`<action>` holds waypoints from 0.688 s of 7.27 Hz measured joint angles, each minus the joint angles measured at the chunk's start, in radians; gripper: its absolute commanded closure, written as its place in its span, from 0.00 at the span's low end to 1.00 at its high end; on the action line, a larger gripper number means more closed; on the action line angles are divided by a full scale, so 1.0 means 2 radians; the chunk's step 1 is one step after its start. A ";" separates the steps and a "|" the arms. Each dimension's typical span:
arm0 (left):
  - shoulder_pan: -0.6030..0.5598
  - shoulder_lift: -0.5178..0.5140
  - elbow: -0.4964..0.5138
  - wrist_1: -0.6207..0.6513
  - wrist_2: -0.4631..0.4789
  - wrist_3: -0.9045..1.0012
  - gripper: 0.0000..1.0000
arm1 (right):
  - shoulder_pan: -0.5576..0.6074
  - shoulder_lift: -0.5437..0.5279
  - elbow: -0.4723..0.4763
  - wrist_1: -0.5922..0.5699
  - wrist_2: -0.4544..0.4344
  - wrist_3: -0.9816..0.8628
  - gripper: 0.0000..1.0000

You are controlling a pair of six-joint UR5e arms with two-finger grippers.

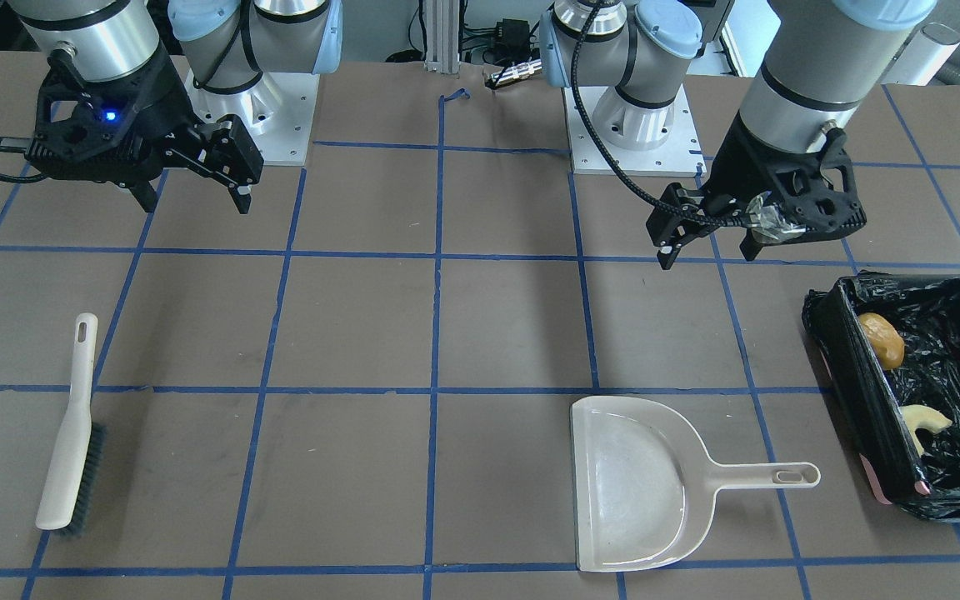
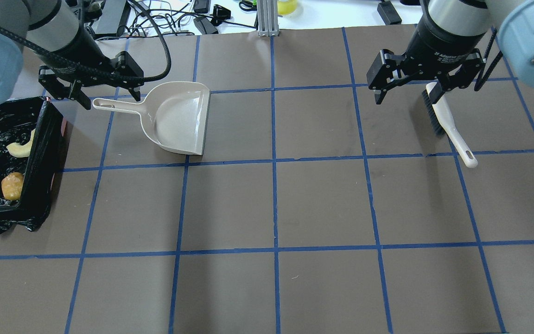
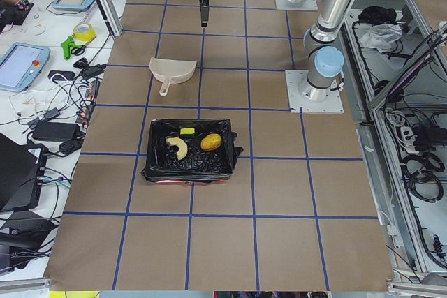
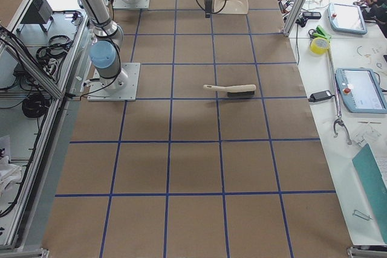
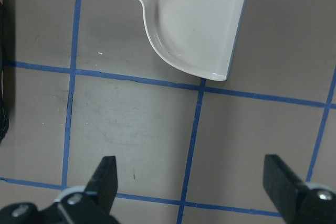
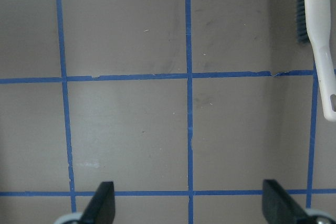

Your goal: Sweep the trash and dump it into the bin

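The bin, lined with a black bag, stands at the table's end on my left, and also shows in the overhead view. In it lie the orange-brown lump, the pale crescent slice and, seen only in the exterior left view, the yellow-green sponge block. My left gripper is open and empty, raised above the table beside the dustpan. My right gripper is open and empty, raised near the brush.
The beige dustpan lies flat and empty on the table, handle toward the bin. The white brush lies on the table on my right side. Blue tape lines grid the brown tabletop.
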 measured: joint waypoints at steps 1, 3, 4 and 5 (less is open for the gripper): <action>-0.004 0.003 0.000 -0.002 0.001 0.014 0.00 | 0.000 0.000 0.000 0.000 0.000 0.000 0.00; -0.007 0.007 -0.003 -0.005 0.000 0.029 0.00 | 0.001 -0.002 0.000 0.000 0.000 0.000 0.00; -0.007 0.011 -0.004 -0.009 0.000 0.035 0.00 | 0.001 -0.003 0.000 0.000 0.000 0.000 0.00; -0.008 0.015 -0.005 -0.015 0.001 0.038 0.00 | 0.001 -0.003 0.000 0.001 -0.001 0.000 0.00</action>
